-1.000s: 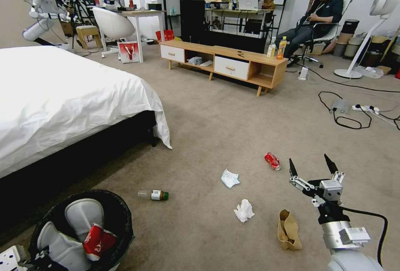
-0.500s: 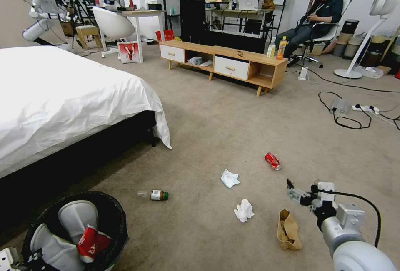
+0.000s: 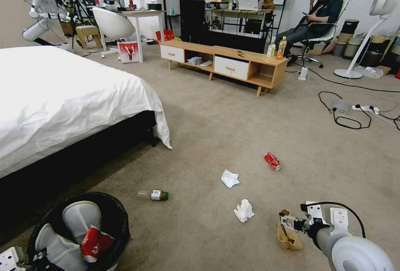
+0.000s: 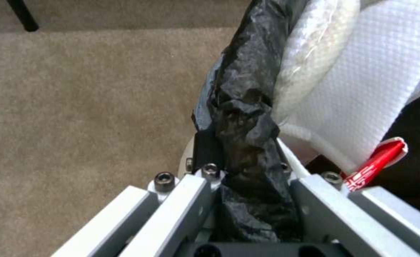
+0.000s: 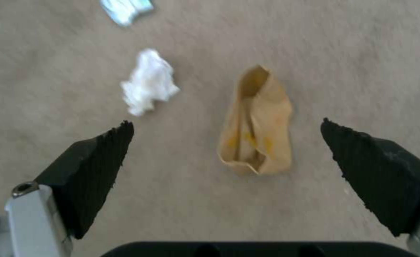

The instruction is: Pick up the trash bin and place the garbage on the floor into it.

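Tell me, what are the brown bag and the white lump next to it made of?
The bag looks like thin brown paper: matte, creased and crushed flat, with yellowish stains. The white lump looks like tissue or soft paper, crumpled into fluffy folds; which one is hard to say. Both lie apart on the carpet, which looks like short beige pile. The open right gripper is above the bag.

White-sheeted bed (image 3: 62,96) at left, low wooden cabinet (image 3: 225,63) beyond, standing fan (image 3: 371,29) and power strip (image 3: 366,108) at right.
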`<state>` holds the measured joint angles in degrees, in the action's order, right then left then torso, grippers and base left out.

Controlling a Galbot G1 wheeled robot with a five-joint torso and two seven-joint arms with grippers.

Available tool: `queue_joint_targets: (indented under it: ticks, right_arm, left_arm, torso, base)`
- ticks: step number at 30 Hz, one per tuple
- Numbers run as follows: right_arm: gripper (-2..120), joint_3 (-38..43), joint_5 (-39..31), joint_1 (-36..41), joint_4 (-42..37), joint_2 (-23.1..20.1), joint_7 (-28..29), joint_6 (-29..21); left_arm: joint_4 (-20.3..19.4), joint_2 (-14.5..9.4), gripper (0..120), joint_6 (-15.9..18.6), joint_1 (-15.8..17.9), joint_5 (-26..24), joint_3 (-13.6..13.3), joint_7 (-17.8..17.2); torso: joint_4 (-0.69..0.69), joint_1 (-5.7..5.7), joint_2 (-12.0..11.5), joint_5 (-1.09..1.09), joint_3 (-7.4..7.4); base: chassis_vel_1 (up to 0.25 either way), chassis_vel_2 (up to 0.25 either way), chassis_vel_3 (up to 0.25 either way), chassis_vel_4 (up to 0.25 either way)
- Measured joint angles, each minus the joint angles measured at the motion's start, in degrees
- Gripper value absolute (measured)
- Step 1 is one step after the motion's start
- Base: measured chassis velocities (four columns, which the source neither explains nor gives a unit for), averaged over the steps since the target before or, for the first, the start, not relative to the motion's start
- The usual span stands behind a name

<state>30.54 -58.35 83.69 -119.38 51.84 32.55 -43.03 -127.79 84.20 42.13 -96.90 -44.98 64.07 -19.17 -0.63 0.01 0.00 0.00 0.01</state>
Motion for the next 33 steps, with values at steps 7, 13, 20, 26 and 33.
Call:
queue_joint_targets:
  ticks: [7, 13, 20, 26, 33]
  right_arm:
    - [100, -1.03, 1.15, -0.32, 4.50, 1.03, -0.21, 0.28]
    - [100, -2.22, 1.58, -2.96, 10.38, 2.09, -0.77, 0.54]
    - [100, -4.39, 2.55, -7.58, 17.73, 3.58, -2.29, 1.44]
    - [100, -6.00, 4.14, -9.87, 22.24, 4.36, -3.82, 3.35]
    - [100, -8.86, 6.30, -13.32, 28.83, 5.99, -5.72, 5.41]
  left_arm:
    - [0.75, -0.45, 3, 0.00, 0.51, 0.04, -0.78, 0.05]
    - [1.33, -0.58, 3, 0.00, 0.73, 0.30, -1.33, 0.10]
    - [1.69, -0.41, 3, 0.00, 1.04, 0.82, -1.97, 0.15]
    - [1.93, -0.19, 3, 0.00, 1.26, 1.17, -2.13, 0.16]
    - [2.59, 0.36, 3, 0.00, 1.52, 2.06, -2.55, 0.16]
  torso:
    - [-0.01, 0.00, 0.00, 0.00, 0.00]
    - [0.01, 0.00, 0.00, 0.00, 0.00]
    - [0.00, 0.00, 0.00, 0.00, 0.00]
    - [0.00, 0.00, 0.00, 0.00, 0.00]
    - [-0.01, 0.00, 0.00, 0.00, 0.00]
  base:
    - [0.000, 0.000, 0.000, 0.000]
    - [0.000, 0.000, 0.000, 0.000]
    - [0.000, 0.000, 0.000, 0.000]
    - [0.000, 0.000, 0.000, 0.000]
    - [0.000, 0.000, 0.000, 0.000]
